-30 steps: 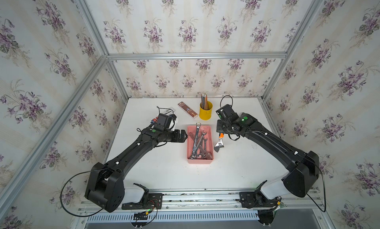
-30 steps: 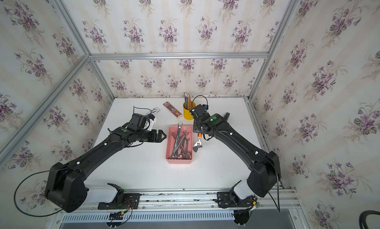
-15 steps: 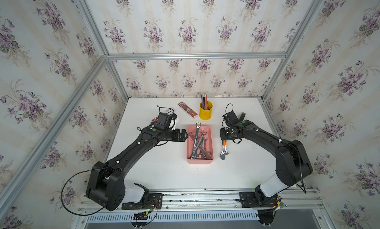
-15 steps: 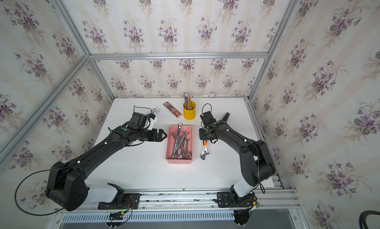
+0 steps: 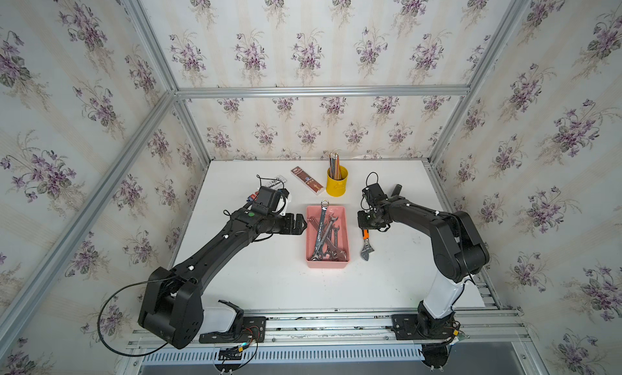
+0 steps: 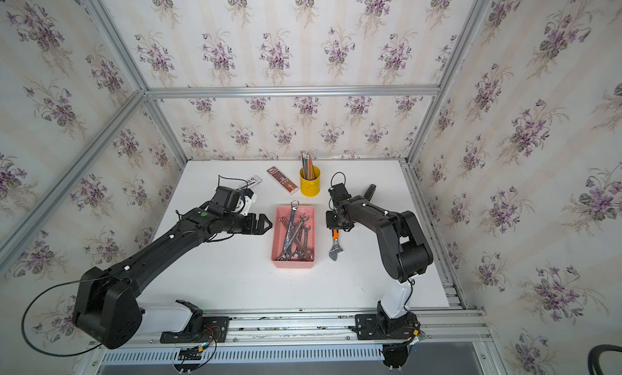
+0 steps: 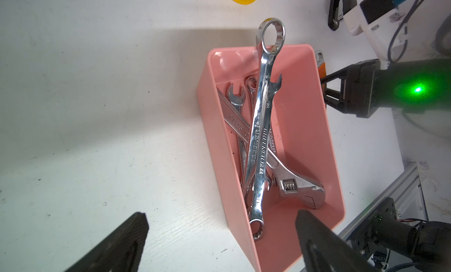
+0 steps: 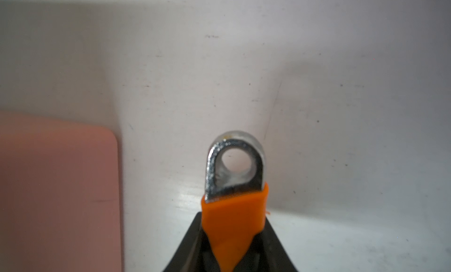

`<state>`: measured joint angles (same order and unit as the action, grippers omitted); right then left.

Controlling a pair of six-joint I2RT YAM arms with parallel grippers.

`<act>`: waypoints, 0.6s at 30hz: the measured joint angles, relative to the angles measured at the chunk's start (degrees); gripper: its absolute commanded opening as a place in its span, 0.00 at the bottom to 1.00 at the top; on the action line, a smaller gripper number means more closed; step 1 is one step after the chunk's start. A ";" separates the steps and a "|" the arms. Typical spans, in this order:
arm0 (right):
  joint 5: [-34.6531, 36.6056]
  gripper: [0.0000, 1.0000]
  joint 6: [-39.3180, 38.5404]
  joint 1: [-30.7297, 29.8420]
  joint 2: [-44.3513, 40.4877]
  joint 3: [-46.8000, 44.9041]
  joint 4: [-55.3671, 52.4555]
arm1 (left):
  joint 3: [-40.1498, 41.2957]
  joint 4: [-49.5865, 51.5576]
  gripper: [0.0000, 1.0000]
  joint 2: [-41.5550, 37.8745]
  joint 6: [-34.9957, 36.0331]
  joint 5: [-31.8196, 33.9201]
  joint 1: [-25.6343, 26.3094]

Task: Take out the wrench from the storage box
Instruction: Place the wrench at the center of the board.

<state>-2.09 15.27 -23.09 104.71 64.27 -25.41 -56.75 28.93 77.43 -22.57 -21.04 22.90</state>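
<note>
- We see a white table (image 5: pixel 269 282).
- On it we find the pink storage box (image 5: pixel 326 265), a yellow pencil cup (image 5: pixel 336 185), and a brown packet (image 5: pixel 307 180).

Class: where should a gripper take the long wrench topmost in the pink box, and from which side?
Probably the neck of the long wrench, below its ring, from above: that end overhangs the storage box rim, clear of the other wrenches.

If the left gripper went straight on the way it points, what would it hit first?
Probably the storage box, its near long wall; if the open left gripper clears the rim, the piled wrenches inside. Depth is unclear.
</note>
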 measured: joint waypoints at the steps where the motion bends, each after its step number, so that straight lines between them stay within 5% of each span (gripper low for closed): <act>1: 0.11 0.20 0.09 -0.04 0.35 0.02 0.17 | 0.00 0.04 0.99 0.02 0.00 0.00 0.00; 18: 4.72 0.43 3.39 -0.13 2.12 1.51 0.57 | -0.24 0.31 0.99 0.98 0.00 0.00 0.00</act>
<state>2.63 18.65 -23.22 106.83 65.78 -24.84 -56.99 29.23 78.41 -22.57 -21.04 22.90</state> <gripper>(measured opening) 0.422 0.989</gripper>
